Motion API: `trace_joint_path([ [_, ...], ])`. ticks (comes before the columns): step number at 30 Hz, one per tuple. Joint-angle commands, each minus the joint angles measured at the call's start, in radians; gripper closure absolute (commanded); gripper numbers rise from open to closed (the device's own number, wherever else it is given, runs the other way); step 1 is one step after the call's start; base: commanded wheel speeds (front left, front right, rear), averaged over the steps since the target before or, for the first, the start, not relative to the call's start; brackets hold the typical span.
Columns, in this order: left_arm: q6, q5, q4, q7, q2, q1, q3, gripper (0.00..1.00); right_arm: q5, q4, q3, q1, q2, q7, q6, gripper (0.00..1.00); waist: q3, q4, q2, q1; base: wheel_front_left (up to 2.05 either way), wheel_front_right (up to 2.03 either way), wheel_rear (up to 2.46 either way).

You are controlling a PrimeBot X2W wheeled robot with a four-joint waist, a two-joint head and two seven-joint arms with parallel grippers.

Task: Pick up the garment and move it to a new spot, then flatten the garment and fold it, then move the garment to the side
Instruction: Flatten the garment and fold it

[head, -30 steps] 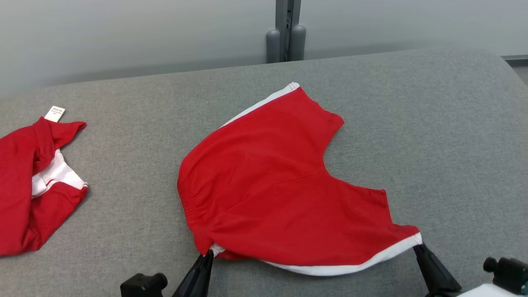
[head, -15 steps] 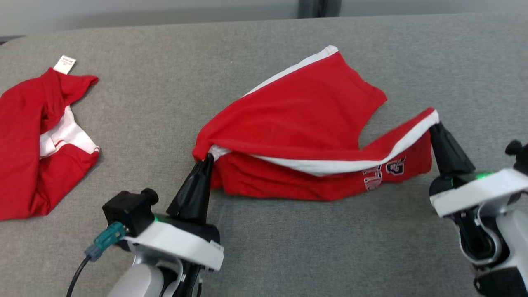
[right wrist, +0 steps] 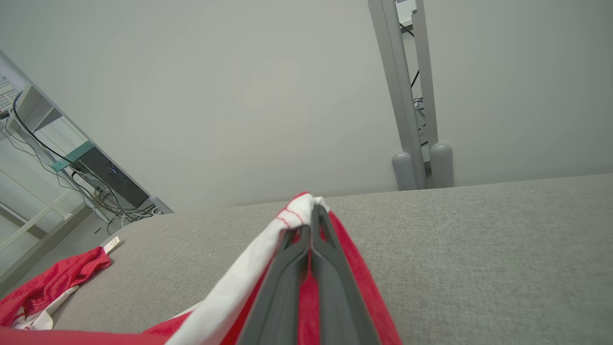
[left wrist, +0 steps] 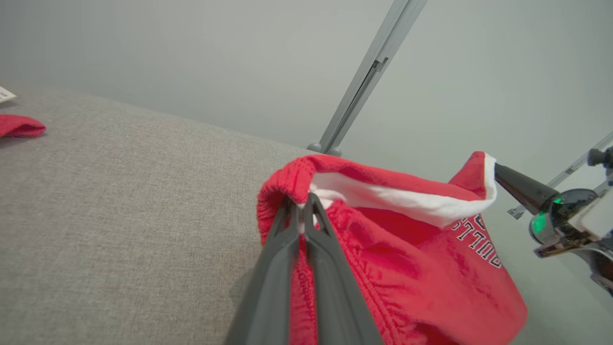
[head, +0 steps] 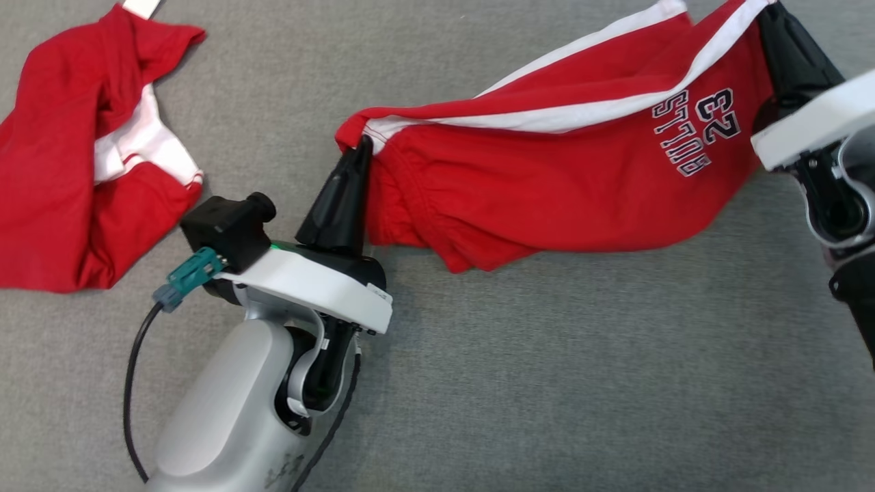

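You have both pincers clamped on the red shorts point(head: 547, 171) — left gripper point(head: 364, 143) at the waistband corner, right gripper point(head: 771, 14) at the white-striped hem. They hang stretched between the two, over the grey cushion point(head: 547, 383)

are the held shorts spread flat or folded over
Folded over: the shorts hang doubled between the left gripper and right gripper, both white stripes near the top.

Red jersey shorts with white side stripes point(head: 547, 178) stretched between the left gripper point(head: 364, 145), clamped on the waistband corner, and the right gripper point(head: 771, 14), clamped on a leg hem. A crumpled red-and-white garment point(head: 61, 171) lies apart at left on the grey fabric surface point(head: 547, 383).
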Motion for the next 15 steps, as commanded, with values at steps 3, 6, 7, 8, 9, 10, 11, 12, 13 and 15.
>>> trace_joint_path([
  [3,-0.029,-0.036,0.036,0.007,-0.016,-0.025,-0.009,1.0,-0.001,0.081,0.037,-0.065,-0.01,0.01,0.0,1.0,0.039,0.044,0.0,0.0,0.0,0.0,0.0],
  [6,-0.052,-0.061,0.066,0.008,-0.031,-0.032,-0.023,1.0,0.004,0.153,0.077,-0.114,-0.015,0.012,0.0,1.0,0.05,0.061,0.0,0.0,0.0,0.0,0.0],
  [7,-0.056,-0.07,0.076,0.008,-0.036,-0.034,-0.028,1.0,0.004,0.174,0.09,-0.129,-0.016,0.011,0.0,1.0,0.054,0.065,0.0,0.0,0.0,0.0,0.0],
  [8,-0.062,-0.074,0.085,0.005,-0.041,-0.038,-0.032,1.0,0.007,0.197,0.097,-0.144,-0.018,0.004,0.0,1.0,0.057,0.069,0.0,0.0,0.0,0.0,0.0],
  [9,-0.066,-0.076,0.093,0.0,-0.044,-0.042,-0.038,1.0,0.012,0.216,0.105,-0.157,-0.017,-0.001,0.0,1.0,0.06,0.072,0.0,0.0,0.0,0.0,0.0],
  [10,-0.073,-0.085,0.1,-0.004,-0.049,-0.045,-0.043,1.0,0.016,0.232,0.111,-0.17,-0.015,-0.009,0.0,1.0,0.063,0.076,0.0,0.0,0.0,0.0,0.0],
  [11,-0.079,-0.091,0.105,-0.008,-0.053,-0.048,-0.047,1.0,0.018,0.251,0.116,-0.183,-0.015,-0.014,0.0,1.0,0.066,0.079,0.0,0.0,0.0,0.0,0.0],
  [12,-0.083,-0.1,0.11,-0.016,-0.056,-0.05,-0.049,1.0,0.022,0.27,0.123,-0.193,-0.013,-0.02,0.0,1.0,0.068,0.081,0.0,0.0,0.0,0.0,0.0],
  [13,-0.087,-0.106,0.117,-0.021,-0.058,-0.052,-0.053,1.0,0.026,0.287,0.131,-0.202,-0.009,-0.021,0.0,1.0,0.07,0.083,0.0,0.0,0.0,0.0,0.0],
  [15,-0.089,-0.116,0.131,-0.031,-0.061,-0.06,-0.062,1.0,0.038,0.321,0.146,-0.218,-0.003,-0.017,0.0,1.0,0.071,0.087,0.0,0.0,0.0,0.0,0.0],
])
